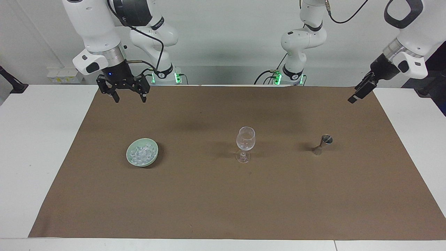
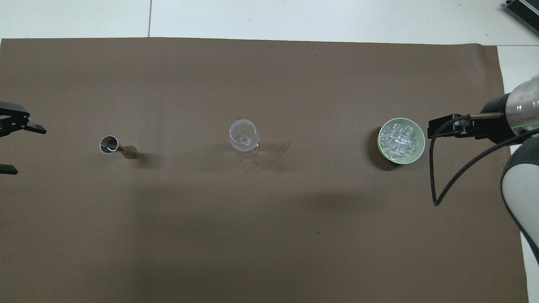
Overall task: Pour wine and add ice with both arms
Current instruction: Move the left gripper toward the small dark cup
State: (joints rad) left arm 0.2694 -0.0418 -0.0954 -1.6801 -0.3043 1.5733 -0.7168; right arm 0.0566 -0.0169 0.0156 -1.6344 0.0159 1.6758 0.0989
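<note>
So the ice point(image 1: 141, 153) sits heaped in a green bowl point(image 1: 154, 155) toward the right arm's end. The right gripper point(image 1: 127, 97) hangs well above the mat's edge, fingers spread, holding nothing. The left gripper point(image 1: 359, 92) is also wide open and empty, over its own end.

White table point(image 1: 41, 139), brown mat point(image 1: 223, 202) (covering most), pale wall point(image 1: 223, 35)
</note>
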